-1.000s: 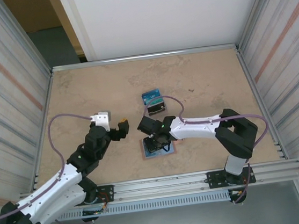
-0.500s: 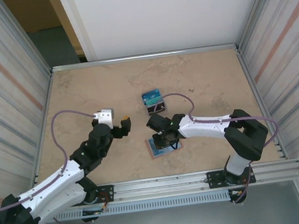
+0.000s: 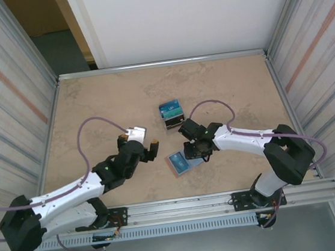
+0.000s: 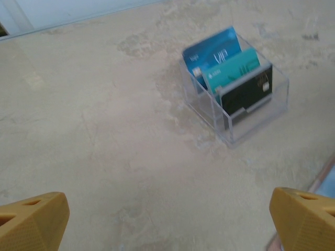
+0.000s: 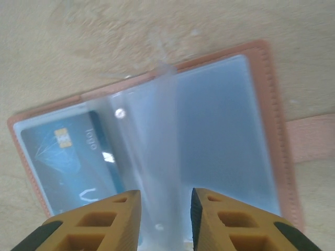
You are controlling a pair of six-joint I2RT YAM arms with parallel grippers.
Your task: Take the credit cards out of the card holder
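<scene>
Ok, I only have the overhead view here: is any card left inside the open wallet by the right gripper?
Observer: Yes. The right wrist view shows one blue card tucked in one half of the wallet.
Operator: And the other half?
Observer: It looks empty.
Operator: How many cards in the clear stand?
Observer: Three cards, seen from the left wrist: blue, teal, black.

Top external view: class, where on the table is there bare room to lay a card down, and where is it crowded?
Bare: the far strip between the back rail and the clear card stand; the far left corner; the far right, beyond the right arm. Crowded: the centre, where stand, open card holder, left pincer and right pincer cluster.
</scene>
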